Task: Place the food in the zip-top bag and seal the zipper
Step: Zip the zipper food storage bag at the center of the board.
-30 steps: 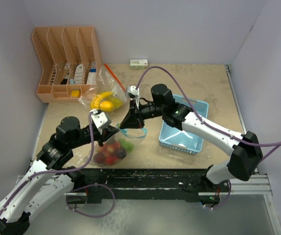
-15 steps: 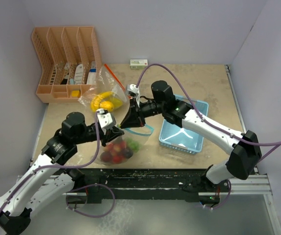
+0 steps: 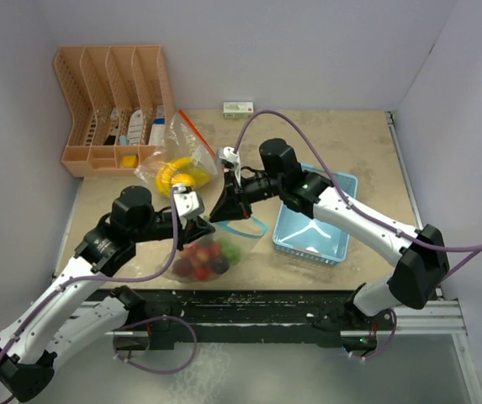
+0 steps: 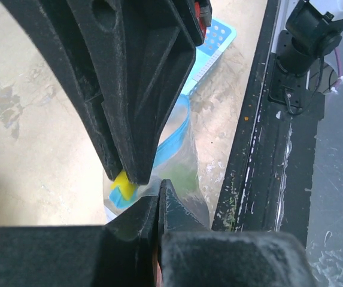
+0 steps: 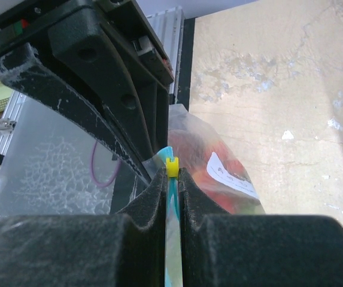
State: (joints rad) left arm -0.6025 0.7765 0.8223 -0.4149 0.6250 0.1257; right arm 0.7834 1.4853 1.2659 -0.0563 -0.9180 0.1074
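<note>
Jaws of the right gripper [image 5: 171, 179] are nearly closed and clamp the yellow slider on the blue zipper strip of the bag [image 3: 224, 246]. The left gripper [image 4: 159, 200] has its jaws pressed fully together, tips right at the bag's rim beside that slider. Whether any film is caught between them I cannot tell. The two grippers meet tip to tip above the bag, near the middle of the table [image 3: 350, 143].

The food [image 3: 197, 261] is inside the bag: red, dark purple and green pieces bunch at its bottom, which rests on the table by the near edge. The basket [image 3: 333, 181] to the right shows no food on its floor, so the loading part looks done.

Sealing is what is left. From above, the blue rim bows out in a loop towards the basket, so the mouth looks open along most of its length. The slider sits at the end where both grippers are, which suits the start of a zip stroke rather than its finish. One gripper has to hold the rim while the slider runs the full track to the far corner.
</note>
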